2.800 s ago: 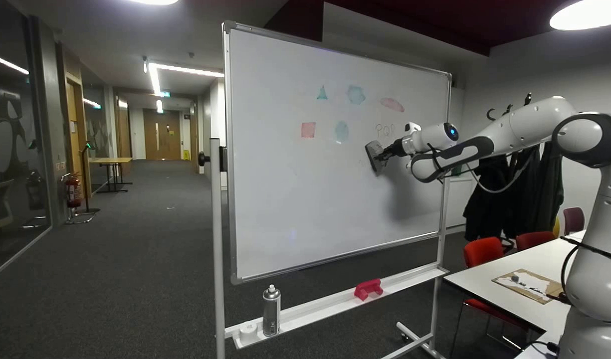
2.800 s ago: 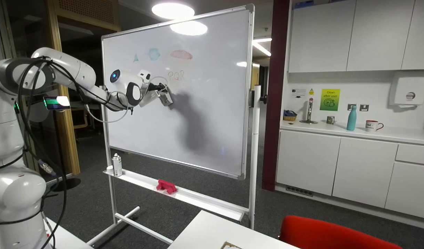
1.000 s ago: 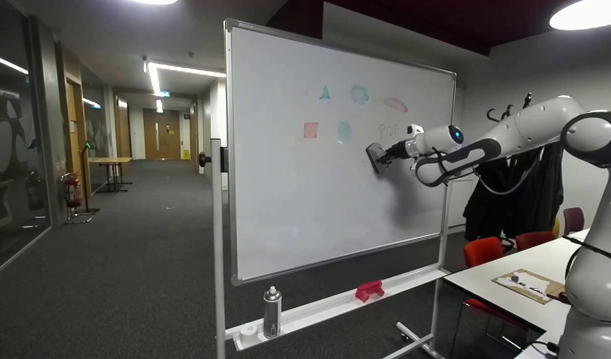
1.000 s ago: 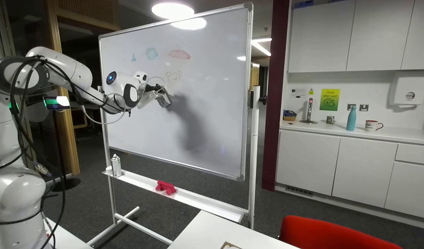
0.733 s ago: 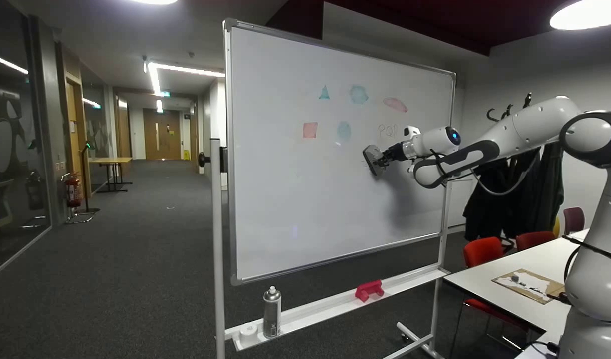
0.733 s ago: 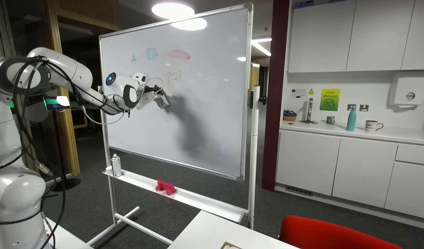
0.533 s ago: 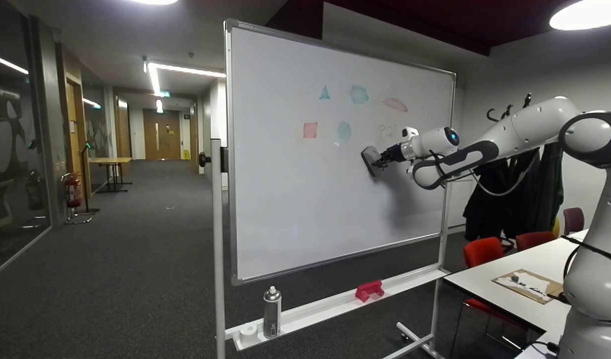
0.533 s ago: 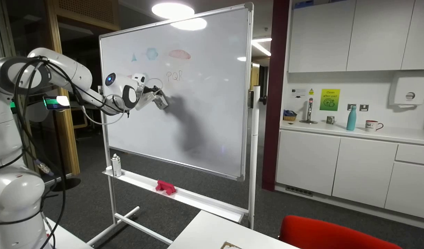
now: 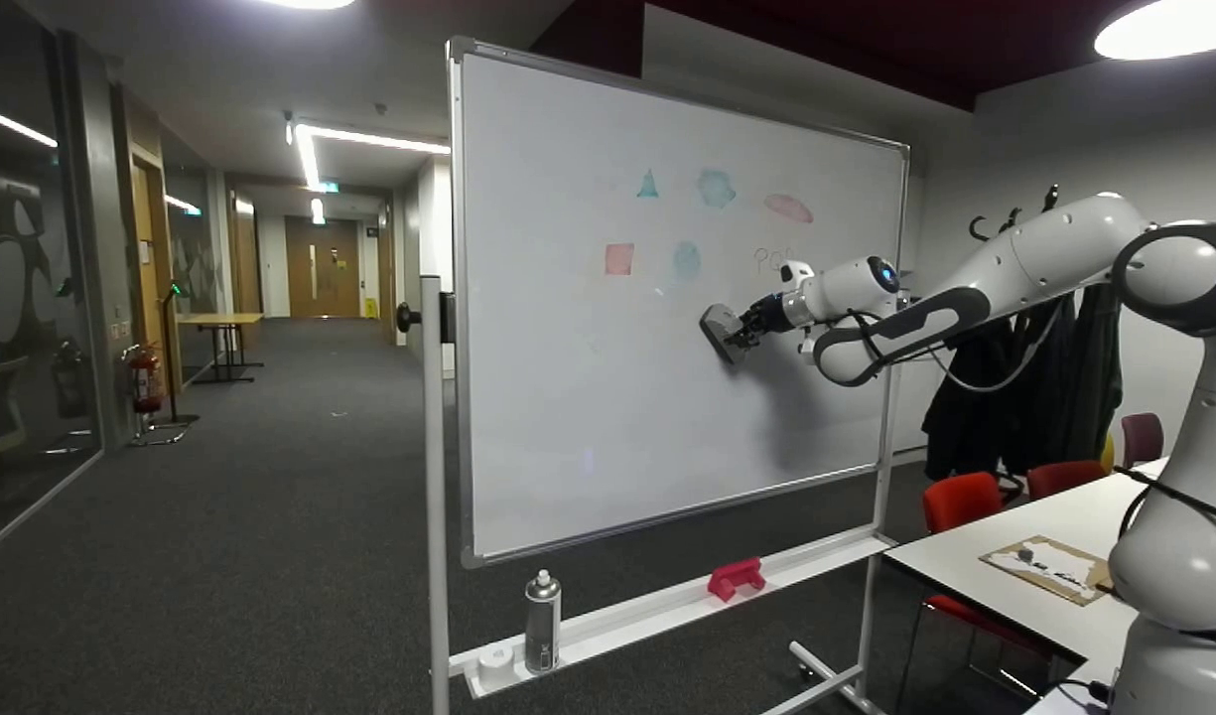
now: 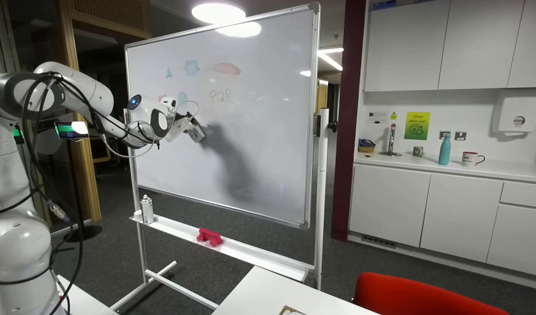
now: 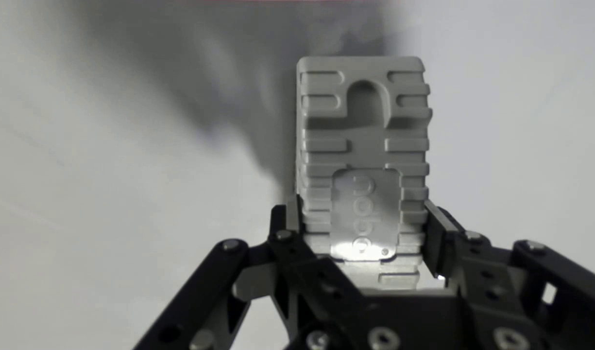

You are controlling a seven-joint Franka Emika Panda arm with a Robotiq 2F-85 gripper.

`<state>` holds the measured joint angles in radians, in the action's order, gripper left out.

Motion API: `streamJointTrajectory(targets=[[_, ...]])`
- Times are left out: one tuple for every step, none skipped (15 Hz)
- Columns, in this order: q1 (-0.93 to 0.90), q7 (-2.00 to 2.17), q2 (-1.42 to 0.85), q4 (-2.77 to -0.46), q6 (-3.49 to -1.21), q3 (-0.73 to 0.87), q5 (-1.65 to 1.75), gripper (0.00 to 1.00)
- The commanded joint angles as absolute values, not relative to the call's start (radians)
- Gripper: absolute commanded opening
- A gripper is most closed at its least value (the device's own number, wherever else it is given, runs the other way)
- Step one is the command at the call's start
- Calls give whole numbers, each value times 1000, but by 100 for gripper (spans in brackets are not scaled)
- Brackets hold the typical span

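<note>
My gripper [image 11: 365,221] pinches the grey eraser [image 11: 365,146] by its sides — an uneven push against the whiteboard [image 9: 588,397] could twist it loose.

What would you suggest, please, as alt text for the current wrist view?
A gripper holds a grey, ribbed board eraser between its two black fingers, in front of a whiteboard. A dark shadow lies at upper left.

The tray [image 9: 647,618] carries a can [image 9: 542,628] — and a red object [image 9: 736,578].
</note>
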<state>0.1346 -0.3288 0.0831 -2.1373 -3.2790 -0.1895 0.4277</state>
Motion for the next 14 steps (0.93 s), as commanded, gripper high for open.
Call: streamJointTrajectory(targets=[[205, -319, 41, -2090, -3254, -281, 508, 33], [218, -310, 40, -2086, -3246, -296, 526, 33], [230, -302, 40, -2084, -3242, -308, 540, 33], [238, -297, 40, -2083, -3241, -318, 551, 33], [246, -291, 41, -2084, -3245, -325, 557, 33], [252, -286, 43, -2087, -3250, -330, 555, 33], [261, -280, 48, -2092, -3257, -334, 552, 33], [267, -277, 50, -2095, -3258, -338, 549, 33], [273, -273, 53, -2100, -3261, -342, 549, 33], [280, -270, 55, -2107, -3264, -346, 549, 33], [285, -266, 58, -2112, -3266, -348, 549, 33], [289, -262, 61, -2118, -3270, -350, 547, 33], [293, -258, 66, -2127, -3276, -351, 545, 33], [295, -255, 70, -2134, -3282, -352, 544, 33]])
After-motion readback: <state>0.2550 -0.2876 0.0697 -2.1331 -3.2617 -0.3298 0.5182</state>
